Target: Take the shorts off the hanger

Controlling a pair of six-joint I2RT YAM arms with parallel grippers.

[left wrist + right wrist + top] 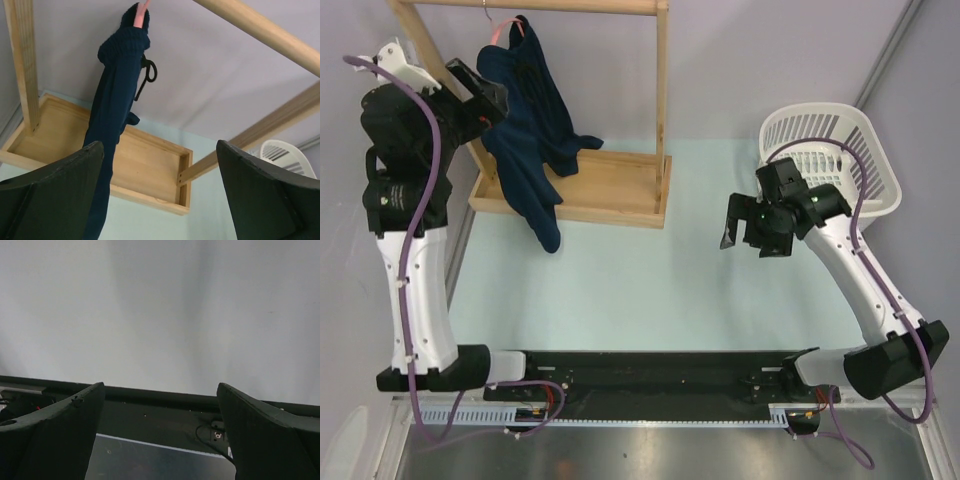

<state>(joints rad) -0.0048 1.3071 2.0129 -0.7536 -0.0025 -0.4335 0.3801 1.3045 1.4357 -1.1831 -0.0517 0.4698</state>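
The dark navy shorts (532, 120) hang from the pink-red hanger (503, 34) on the wooden rack's top rail, drooping over the rack's base. In the left wrist view the shorts (112, 120) hang as a narrow column with the hanger's pink end (140, 15) at the top. My left gripper (485, 95) is raised just left of the shorts, open and empty (160, 150); the fabric passes behind its left finger (60, 195). My right gripper (748, 225) is open and empty over the table at the right, far from the shorts.
The wooden rack (620, 190) stands at the back left, with its uprights and top rail (260, 30) close to my left gripper. A white basket (835, 160) sits at the back right, also seen in the left wrist view (285, 152). The right wrist view shows the table's dark near edge (160, 415).
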